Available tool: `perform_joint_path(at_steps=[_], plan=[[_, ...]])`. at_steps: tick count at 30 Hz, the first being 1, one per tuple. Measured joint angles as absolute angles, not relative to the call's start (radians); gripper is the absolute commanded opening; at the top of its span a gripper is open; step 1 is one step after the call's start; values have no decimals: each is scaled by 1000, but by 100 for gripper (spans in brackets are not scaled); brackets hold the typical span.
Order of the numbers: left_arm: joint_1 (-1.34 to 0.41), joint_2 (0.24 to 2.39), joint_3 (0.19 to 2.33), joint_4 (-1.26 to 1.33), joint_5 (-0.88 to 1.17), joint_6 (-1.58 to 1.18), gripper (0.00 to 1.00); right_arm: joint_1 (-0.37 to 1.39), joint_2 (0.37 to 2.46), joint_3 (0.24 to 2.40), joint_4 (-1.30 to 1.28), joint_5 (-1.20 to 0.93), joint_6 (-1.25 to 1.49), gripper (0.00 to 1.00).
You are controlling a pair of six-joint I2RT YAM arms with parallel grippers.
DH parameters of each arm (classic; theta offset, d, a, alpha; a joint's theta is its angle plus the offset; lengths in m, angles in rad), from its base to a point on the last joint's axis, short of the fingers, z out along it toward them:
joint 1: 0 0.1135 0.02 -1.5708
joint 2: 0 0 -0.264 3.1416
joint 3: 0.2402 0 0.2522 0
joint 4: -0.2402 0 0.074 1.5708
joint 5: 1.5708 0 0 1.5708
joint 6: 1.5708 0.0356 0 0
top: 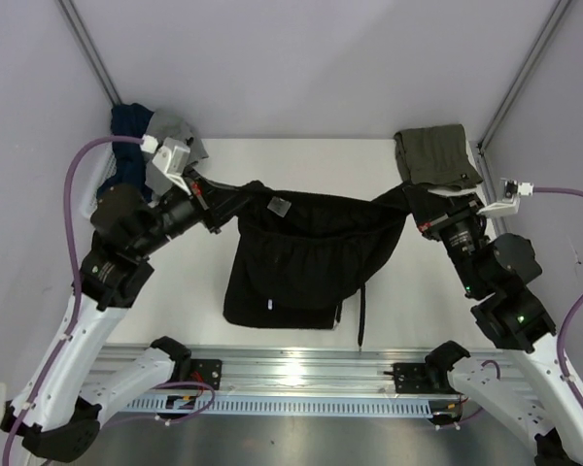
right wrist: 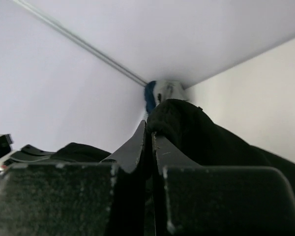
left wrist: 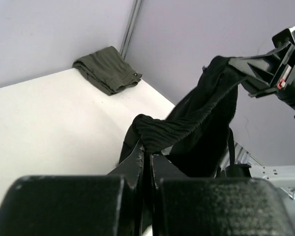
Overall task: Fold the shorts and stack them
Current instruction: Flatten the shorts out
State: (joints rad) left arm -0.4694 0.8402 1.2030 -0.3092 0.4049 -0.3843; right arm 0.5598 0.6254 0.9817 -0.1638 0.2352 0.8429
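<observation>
The black shorts [top: 301, 257] hang stretched between my two grippers above the table's middle, waistband up, legs drooping to the table. My left gripper [top: 245, 197] is shut on the waistband's left end, where the ribbed band [left wrist: 172, 129] bunches over my fingertips. At the right end my right gripper [top: 415, 206] is shut on the other corner, black cloth [right wrist: 187, 128] piled over its tips. A folded olive-green pair of shorts [top: 435, 155] lies at the far right corner, also seen in the left wrist view [left wrist: 107, 70].
A heap of blue and grey clothes [top: 151, 141] sits in the far left corner, also visible in the right wrist view [right wrist: 160, 93]. A black drawstring [top: 361, 311] dangles from the shorts toward the metal rail [top: 301, 374] at the near edge. Walls close in on both sides.
</observation>
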Motion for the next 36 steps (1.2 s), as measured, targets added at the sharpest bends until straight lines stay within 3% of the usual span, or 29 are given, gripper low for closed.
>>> perform_joint_path(at_steps=[4,9,19,24,26,27,28,29,30,32,34,36], plan=[[-466,940,1241,-318,388,-377,0,561,710,1026,-221,292,827,0],[-392,1182,1258,-289,389,-376,0,503,960,1118,-240,325,809,0],[-199,1597,1321,-224,386,-407,0,331,1626,1254,-53,110,833,0],[-146,1742,1406,-158,360,-435,0,301,1935,1502,126,-60,857,0],[-124,1779,1414,-124,335,-450,0,296,2079,1627,269,-151,883,19],[-113,1795,1414,-105,317,-462,0,292,2149,1677,348,-204,900,34],[-103,1810,1414,-88,297,-473,7,290,2218,1737,424,-245,923,84],[-93,1823,1414,-72,273,-483,25,289,2276,1796,459,-275,938,99],[-86,1834,1414,-64,244,-494,55,289,2362,1897,461,-310,952,99],[-72,1856,1433,-78,185,-524,95,289,2547,2194,373,-360,945,99],[-63,1880,1462,-94,141,-552,99,288,2669,2412,245,-390,921,99],[-58,1888,1468,-104,102,-559,99,286,2652,2361,219,-404,901,99]])
